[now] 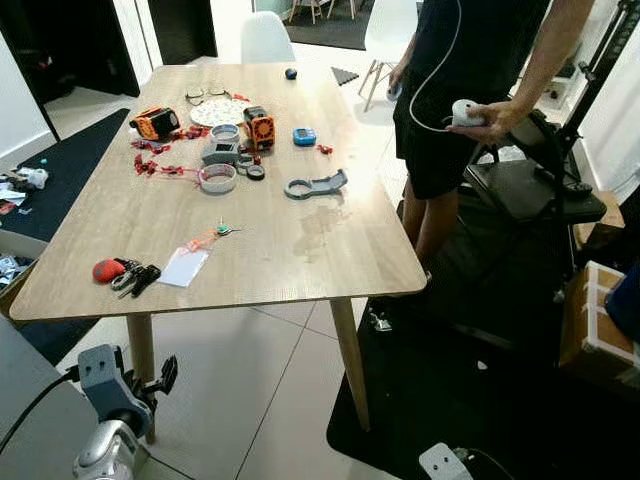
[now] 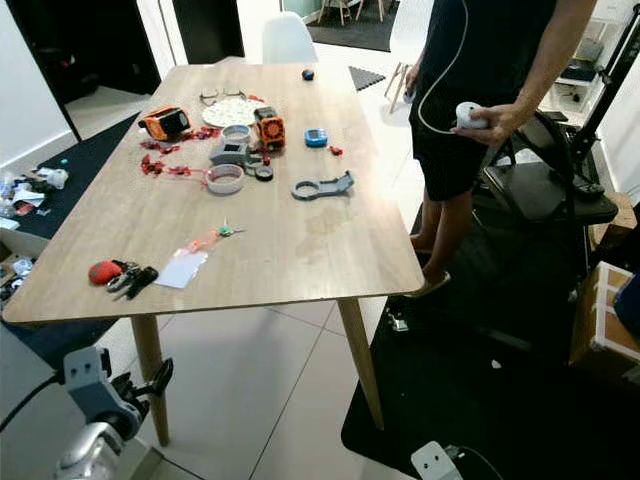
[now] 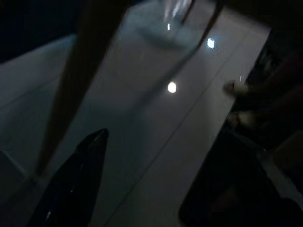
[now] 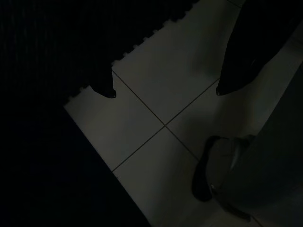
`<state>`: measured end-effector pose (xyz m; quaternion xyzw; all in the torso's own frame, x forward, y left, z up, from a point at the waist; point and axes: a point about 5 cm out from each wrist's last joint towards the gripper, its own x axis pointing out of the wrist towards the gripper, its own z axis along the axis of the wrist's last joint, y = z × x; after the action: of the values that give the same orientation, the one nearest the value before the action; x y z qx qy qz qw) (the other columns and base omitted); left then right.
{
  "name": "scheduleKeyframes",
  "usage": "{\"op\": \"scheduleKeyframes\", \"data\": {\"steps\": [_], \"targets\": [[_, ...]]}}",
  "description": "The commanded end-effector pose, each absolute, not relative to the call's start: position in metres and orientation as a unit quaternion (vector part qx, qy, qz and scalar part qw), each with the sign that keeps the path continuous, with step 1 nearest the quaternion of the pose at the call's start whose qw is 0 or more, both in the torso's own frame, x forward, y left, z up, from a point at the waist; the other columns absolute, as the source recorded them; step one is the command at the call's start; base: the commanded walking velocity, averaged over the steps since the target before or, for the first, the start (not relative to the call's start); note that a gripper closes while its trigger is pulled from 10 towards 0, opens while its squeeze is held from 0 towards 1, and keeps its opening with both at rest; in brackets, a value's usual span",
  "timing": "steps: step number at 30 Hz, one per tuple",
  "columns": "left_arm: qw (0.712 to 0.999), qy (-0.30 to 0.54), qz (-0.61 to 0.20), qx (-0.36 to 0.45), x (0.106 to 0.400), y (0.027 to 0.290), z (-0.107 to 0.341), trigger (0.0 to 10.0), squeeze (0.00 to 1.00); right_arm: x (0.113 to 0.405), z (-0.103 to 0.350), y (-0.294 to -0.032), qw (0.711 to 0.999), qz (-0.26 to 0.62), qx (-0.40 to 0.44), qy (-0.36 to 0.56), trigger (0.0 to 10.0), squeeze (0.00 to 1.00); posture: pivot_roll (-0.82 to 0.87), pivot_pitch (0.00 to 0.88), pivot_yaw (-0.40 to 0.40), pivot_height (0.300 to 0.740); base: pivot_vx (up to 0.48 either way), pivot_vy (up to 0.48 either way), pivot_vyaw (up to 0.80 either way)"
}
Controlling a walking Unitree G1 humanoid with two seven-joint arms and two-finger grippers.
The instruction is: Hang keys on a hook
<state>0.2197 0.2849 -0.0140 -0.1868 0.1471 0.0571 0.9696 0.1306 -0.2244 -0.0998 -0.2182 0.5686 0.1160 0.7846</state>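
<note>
**A:** While both arms hung low beside the wooden table (image 1: 300, 250), where did the keys sit?

**B:** The bunch of keys (image 1: 135, 277) lay at the table's near left corner, touching a red fob (image 1: 108, 269) and just beside a white card (image 1: 184, 266). No hook could be made out anywhere.

**A:** And the claws?

**B:** The left gripper (image 1: 165, 376) hung below the table's near edge, beside the near left leg (image 1: 141, 350). In its wrist view only 1 black finger could be made out over the tiled floor, and it looked empty. The right gripper (image 4: 165, 90) hung over the floor tiles and the edge of a black mat (image 4: 47, 56), its 2 fingertips apart, holding nothing.

**A:** How should the pickup have gone?

**B:** My judgement: the left arm was the nearer one. It needed to rise above the tabletop, come down over the keys from above and close across the ring or fob rather than the loose blades, steering clear of the card. Flat keys on smooth wood would likely slide, so a low, square pinch seemed best.

**A:** Any containers?

**B:** Near the table's middle sat a clear roll of tape (image 1: 217, 178), and farther back a white patterned plate (image 1: 219, 112); whether anything lay on it I could not tell. A person (image 1: 470, 90) stood at the table's right side, holding a white controller (image 1: 466, 112).
</note>
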Motion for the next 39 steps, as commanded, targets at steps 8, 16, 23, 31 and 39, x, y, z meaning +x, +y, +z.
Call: {"op": "scheduleKeyframes", "data": {"steps": [8,16,23,31,39], "targets": [[0.966,0.077,-0.124,-0.211,0.215,0.315,0.022,10.0,0.00,0.122,-0.102,-0.225,0.783,0.110,-0.210,0.576,10.0,0.00,-0.06,0.029,0.006,0.740,0.000,0.000,0.00],[0.890,0.043,-0.391,-0.230,0.201,0.300,0.062,10.0,0.00,0.124,-0.102,-0.224,0.785,0.110,-0.210,0.573,10.0,0.00,-0.05,0.026,0.009,0.740,0.000,0.000,0.00],[0.875,-0.098,-0.421,-0.219,0.223,0.284,0.115,10.0,0.00,0.124,-0.103,-0.222,0.784,0.113,-0.209,0.573,10.0,0.00,-0.04,0.021,0.010,0.740,0.000,0.000,0.00],[0.881,-0.189,-0.367,-0.231,0.258,0.255,0.149,10.0,0.00,0.123,-0.103,-0.219,0.784,0.113,-0.207,0.573,10.0,0.00,-0.03,0.010,0.020,0.740,0.000,0.000,0.00],[0.899,-0.147,-0.338,-0.238,0.279,0.219,0.133,10.0,0.00,0.125,-0.103,-0.217,0.788,0.109,-0.203,0.571,10.0,0.00,-0.05,0.005,0.034,0.740,0.234,0.000,0.00]]}}
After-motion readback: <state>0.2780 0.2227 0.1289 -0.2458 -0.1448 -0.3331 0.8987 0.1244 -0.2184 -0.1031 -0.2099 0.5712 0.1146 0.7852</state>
